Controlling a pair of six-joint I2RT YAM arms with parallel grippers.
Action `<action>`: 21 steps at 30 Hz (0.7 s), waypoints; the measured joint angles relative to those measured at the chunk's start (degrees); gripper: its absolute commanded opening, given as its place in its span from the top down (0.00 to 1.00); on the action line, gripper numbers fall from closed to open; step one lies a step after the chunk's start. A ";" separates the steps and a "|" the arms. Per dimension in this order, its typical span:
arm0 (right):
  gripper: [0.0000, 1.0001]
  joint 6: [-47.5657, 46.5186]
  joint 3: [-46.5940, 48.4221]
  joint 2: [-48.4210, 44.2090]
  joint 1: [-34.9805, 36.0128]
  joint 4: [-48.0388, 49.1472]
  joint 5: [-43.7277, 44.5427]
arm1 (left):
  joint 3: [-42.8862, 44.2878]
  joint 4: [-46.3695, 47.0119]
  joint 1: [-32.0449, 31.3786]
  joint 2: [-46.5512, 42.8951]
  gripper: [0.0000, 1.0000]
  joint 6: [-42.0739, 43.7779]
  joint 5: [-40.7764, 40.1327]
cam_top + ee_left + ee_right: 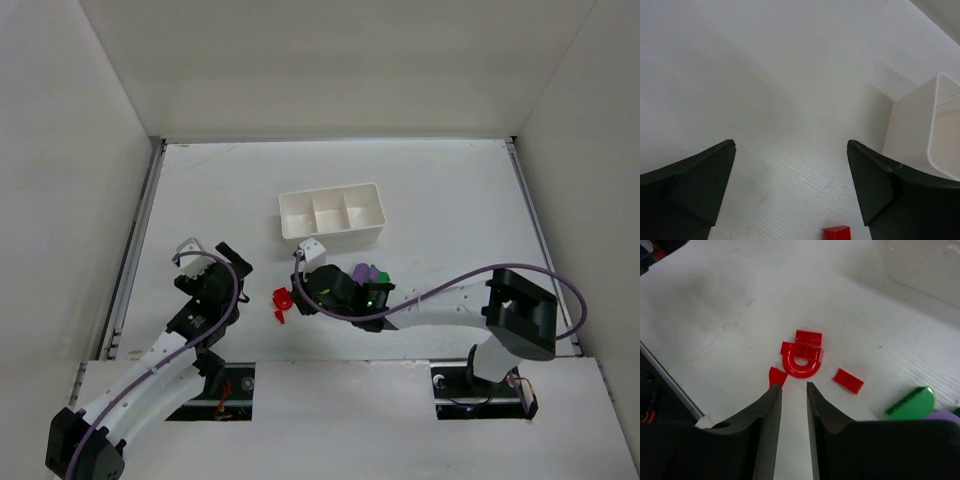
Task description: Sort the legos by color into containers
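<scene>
The white tray (pixel 330 213) with three compartments stands at mid-table. Several red legos (pixel 281 300) lie in front of it; purple (pixel 366 270) and green (pixel 381 277) legos lie to their right, partly hidden by the right arm. My right gripper (pixel 303 290) hovers just right of the red ones. In the right wrist view its jaws (pixel 794 385) stand a narrow gap apart with nothing between, just short of a red arch piece (pixel 801 362), with a small red piece (pixel 777 376) beside the left fingertip. My left gripper (pixel 222 265) is wide open and empty (pixel 791 145).
In the right wrist view a flat red piece (pixel 848 380), a green brick (pixel 912 402) and a purple piece (pixel 942 416) lie to the right. In the left wrist view a red brick (pixel 836 233) sits at the bottom edge and the tray wall (pixel 935 135) stands at right. White walls enclose the table.
</scene>
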 measured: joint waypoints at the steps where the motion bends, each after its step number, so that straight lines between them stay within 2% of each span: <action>1: 0.57 -0.15 1.31 1.73 0.00 0.13 -0.24 | 0.04 0.11 -0.44 0.07 0.40 -0.61 -0.07; 2: 0.53 -0.31 2.38 3.28 0.00 0.22 -0.55 | 0.09 0.37 -0.74 0.26 0.56 -0.66 -0.11; 3: 0.49 -0.46 3.10 4.59 0.00 0.37 -0.83 | 0.09 0.72 -0.85 0.66 0.67 -0.70 -0.09; 4: 0.45 -0.63 3.74 5.86 0.00 0.48 -1.11 | 0.13 0.94 -0.83 1.20 0.74 -0.33 0.07; 6: 0.40 -0.76 4.87 8.09 0.00 0.48 -1.57 | 0.28 1.11 -0.46 2.38 0.78 0.02 0.55; 9: 0.32 -0.83 6.84 11.52 0.00 0.50 -1.86 | 0.35 1.05 0.50 4.09 0.75 -0.11 1.99; 15: 0.16 -0.24 9.16 16.11 -0.42 0.48 -1.75 | -0.28 3.23 1.66 4.15 0.53 -0.74 4.66; 21: 0.16 -0.24 11.89 19.71 -0.83 0.31 -1.49 | -2.54 3.67 3.74 2.73 0.44 -0.87 7.34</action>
